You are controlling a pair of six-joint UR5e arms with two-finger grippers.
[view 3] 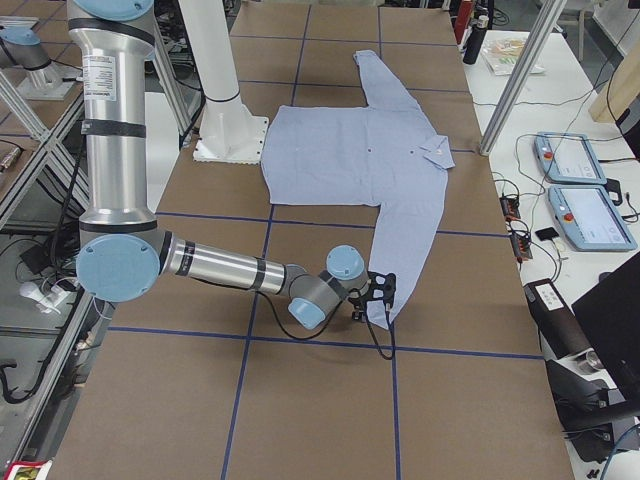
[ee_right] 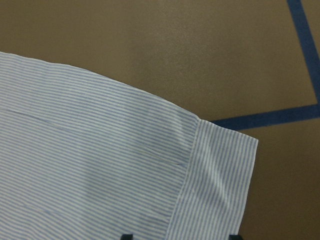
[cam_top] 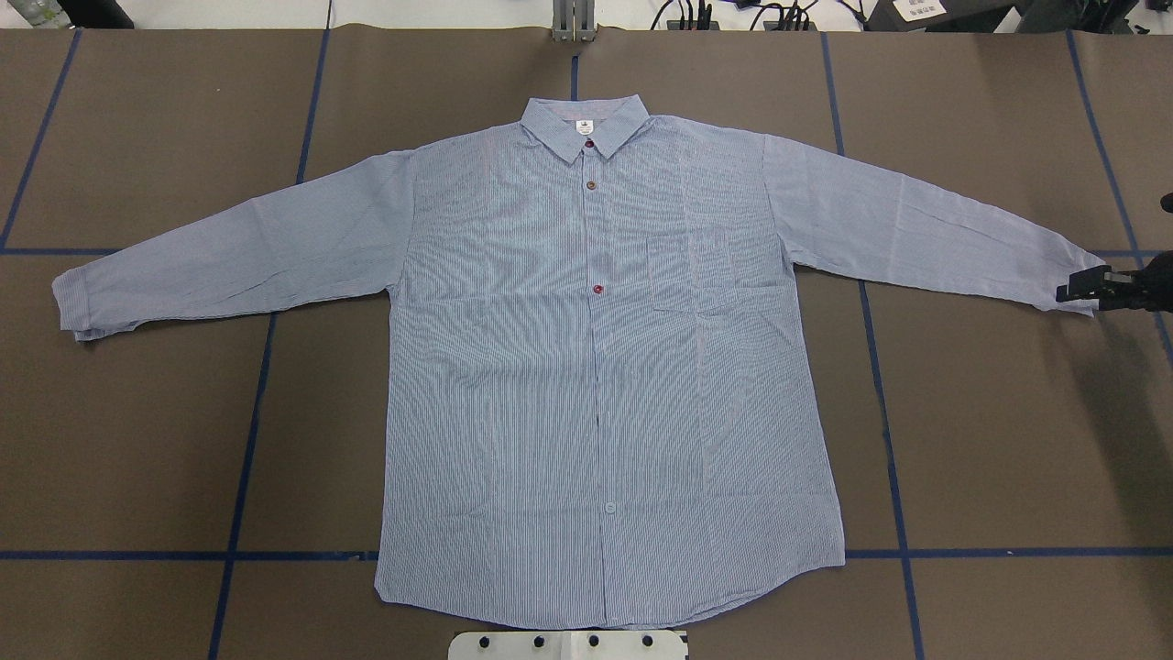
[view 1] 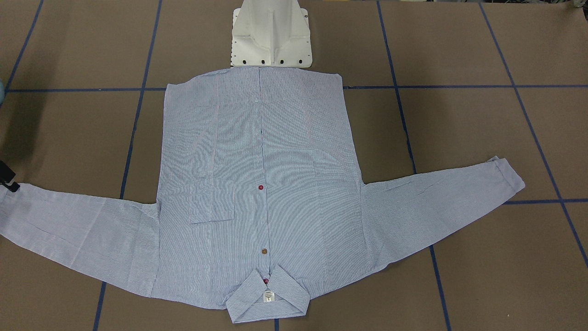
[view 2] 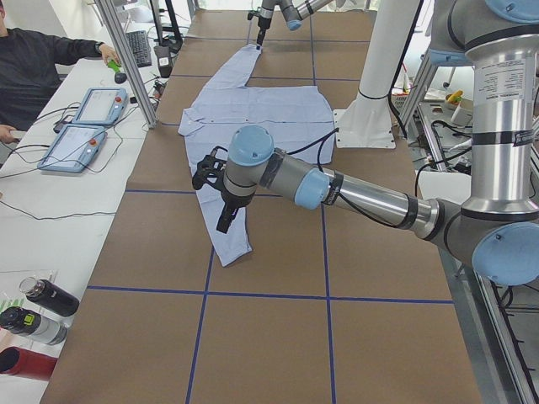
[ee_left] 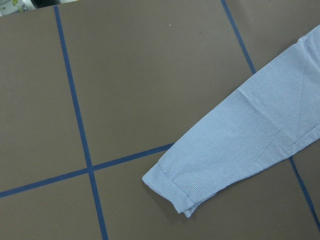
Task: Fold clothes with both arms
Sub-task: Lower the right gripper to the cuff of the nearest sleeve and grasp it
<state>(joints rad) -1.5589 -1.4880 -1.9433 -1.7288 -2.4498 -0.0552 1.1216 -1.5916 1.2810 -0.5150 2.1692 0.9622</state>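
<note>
Shirt (cam_top: pixel 596 367) lies flat, front up, mid bench (cam_top: pixel 137 440), collar toward the far edge. Step judged: first sleeve fold. Right pincer (cam_top: pixel 1074 291) released, straddling the cuff (ee_right: pixel 220 180) near the right edge; should clench next. Left pincer (view 2: pixel 221 206): open, raised, empty.

The shirt (cam_top: pixel 495 385) lies flat on the table (cam_top: pixel 137 440), front up; its hem (cam_top: pixel 605 616) sits just before the pedestal (cam_top: pixel 568 645), its collar (cam_top: pixel 550 124) at the far side; the pocket (cam_top: pixel 706 275) lies right of the button line (cam_top: pixel 597 385); the left sleeve (cam_top: pixel 238 247) and right sleeve (cam_top: pixel 916 229) reach out to either side. The right gripper (cam_top: pixel 1068 291) is at the right cuff (cam_top: pixel 1072 266); the left gripper (view 2: pixel 222 220) hangs over the left sleeve.
</note>
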